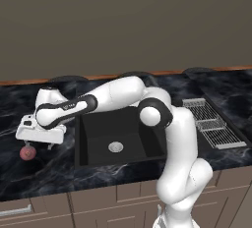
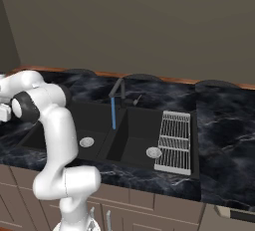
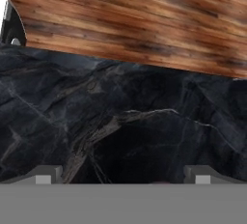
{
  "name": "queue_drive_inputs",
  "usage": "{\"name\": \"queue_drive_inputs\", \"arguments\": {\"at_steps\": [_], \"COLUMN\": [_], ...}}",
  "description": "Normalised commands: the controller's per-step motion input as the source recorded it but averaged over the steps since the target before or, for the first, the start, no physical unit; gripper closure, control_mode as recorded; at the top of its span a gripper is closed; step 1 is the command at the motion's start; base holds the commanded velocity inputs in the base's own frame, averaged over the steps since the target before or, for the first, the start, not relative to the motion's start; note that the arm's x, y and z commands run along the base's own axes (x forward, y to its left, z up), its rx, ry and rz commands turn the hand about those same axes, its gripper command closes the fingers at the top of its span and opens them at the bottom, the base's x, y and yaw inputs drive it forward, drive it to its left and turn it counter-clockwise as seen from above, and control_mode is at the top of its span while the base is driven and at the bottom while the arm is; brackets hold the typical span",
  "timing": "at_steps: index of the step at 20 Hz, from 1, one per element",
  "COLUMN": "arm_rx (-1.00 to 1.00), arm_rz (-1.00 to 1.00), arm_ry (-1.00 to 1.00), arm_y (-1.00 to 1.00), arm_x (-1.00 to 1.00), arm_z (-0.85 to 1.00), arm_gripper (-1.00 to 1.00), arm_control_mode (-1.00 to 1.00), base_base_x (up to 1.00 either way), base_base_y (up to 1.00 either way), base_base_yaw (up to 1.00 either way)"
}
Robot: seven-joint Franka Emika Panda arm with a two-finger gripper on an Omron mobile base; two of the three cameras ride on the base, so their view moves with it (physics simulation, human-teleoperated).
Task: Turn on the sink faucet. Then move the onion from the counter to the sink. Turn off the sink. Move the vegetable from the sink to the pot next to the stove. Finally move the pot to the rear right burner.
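Hand [image 1: 39, 141] is partly hidden under its own white housing in the left base view; fingers [image 3: 46, 175] stand wide apart, nothing held. Onion [image 1: 28, 153] lies on the table [image 1: 49, 168] left of the sink [image 1: 98, 133], just below the hand; contact cannot be judged. Open marble surrounds it. Faucet [image 2: 117, 93] runs a blue stream into the sink.
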Motion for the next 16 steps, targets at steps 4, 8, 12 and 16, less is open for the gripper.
{"name": "queue_drive_inputs", "arguments": {"at_steps": [4, 8, 12, 16], "arm_rx": [-0.02, -0.03, -0.03, -0.01], "arm_rz": [-0.07, -0.06, -0.05, -0.03], "arm_ry": [0.0, 0.0, 0.0, 0.0], "arm_y": [0.16, 0.12, 0.12, 0.04], "arm_x": [0.09, 0.07, 0.06, 0.06], "arm_z": [-0.04, -0.13, -0.1, -0.08], "arm_gripper": [-1.0, -1.0, -1.0, -1.0], "arm_control_mode": [-1.0, -1.0, -1.0, -1.0], "base_base_x": [0.0, 0.0, 0.0, 0.0], "base_base_y": [0.0, 0.0, 0.0, 0.0], "base_base_yaw": [0.0, 0.0, 0.0, 0.0]}}
